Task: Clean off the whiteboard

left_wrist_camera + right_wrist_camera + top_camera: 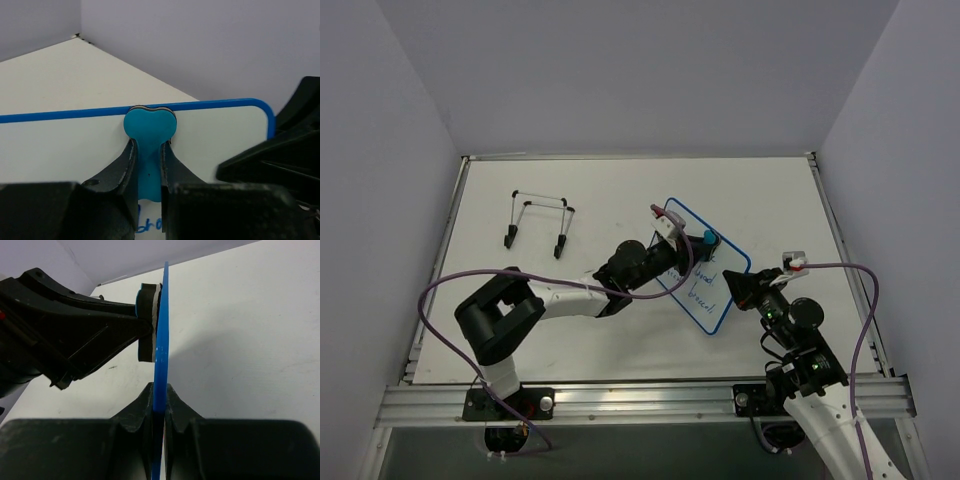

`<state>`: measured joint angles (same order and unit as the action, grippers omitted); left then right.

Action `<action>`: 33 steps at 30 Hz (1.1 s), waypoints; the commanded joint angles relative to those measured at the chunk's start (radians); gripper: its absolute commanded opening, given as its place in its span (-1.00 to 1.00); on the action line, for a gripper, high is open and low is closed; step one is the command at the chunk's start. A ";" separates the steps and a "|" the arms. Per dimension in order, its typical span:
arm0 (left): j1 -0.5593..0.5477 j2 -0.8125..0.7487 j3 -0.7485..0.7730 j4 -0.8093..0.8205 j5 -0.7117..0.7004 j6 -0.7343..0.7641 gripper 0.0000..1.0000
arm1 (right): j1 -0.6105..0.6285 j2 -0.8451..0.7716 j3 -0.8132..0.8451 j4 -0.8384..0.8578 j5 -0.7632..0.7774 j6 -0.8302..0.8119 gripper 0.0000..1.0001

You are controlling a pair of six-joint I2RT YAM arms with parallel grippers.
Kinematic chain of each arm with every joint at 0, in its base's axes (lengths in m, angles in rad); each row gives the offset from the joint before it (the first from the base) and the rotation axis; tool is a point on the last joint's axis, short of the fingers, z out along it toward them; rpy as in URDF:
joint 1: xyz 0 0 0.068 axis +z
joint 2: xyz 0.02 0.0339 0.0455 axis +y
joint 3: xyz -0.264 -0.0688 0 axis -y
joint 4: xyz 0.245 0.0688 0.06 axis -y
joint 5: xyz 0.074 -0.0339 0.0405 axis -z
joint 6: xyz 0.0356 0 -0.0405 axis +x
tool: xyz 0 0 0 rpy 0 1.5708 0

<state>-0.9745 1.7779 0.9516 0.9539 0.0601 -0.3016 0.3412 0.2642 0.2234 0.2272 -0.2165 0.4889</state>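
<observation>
White table (620, 190) fills the view. Whiteboard (708, 285) is approx 4 o'clock of centre, held on edge, w/ blue writing low on its face. Black wire stand (540, 222) is at 10 o'clock, well apart. Right gripper (159, 395) pinches the board's rim. Left gripper (149, 152) clamps a blue eraser (150, 125), which is pressed to the board's face by the top rim.

The blue-rimmed white whiteboard (715, 300) was right of centre over the counter (600, 190), a blue bone-shaped eraser (706, 238) against its face; a black wire stand (538, 222) stood far left.
</observation>
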 commanded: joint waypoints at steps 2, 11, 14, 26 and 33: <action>-0.070 -0.035 -0.004 -0.043 0.075 -0.007 -0.95 | 0.032 -0.028 0.056 0.063 -0.195 -0.007 -1.00; -0.095 -0.021 -0.053 -0.018 -0.035 -0.016 -0.95 | 0.032 -0.036 0.062 0.083 -0.204 0.017 -1.00; -0.090 -0.017 -0.062 -0.029 -0.121 -0.027 -0.95 | 0.032 -0.042 0.071 0.084 -0.213 0.025 -1.00; 0.008 0.026 -0.143 0.019 -0.258 -0.090 -0.95 | 0.032 -0.051 0.097 0.066 -0.219 0.025 -1.00; 0.091 0.080 -0.174 0.069 -0.203 -0.128 -0.95 | 0.033 -0.043 0.111 0.066 -0.236 0.028 -1.00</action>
<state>-0.9089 1.8042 0.7929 1.0496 -0.1528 -0.4141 0.3412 0.2382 0.2443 0.1581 -0.2523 0.4969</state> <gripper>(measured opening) 0.207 0.037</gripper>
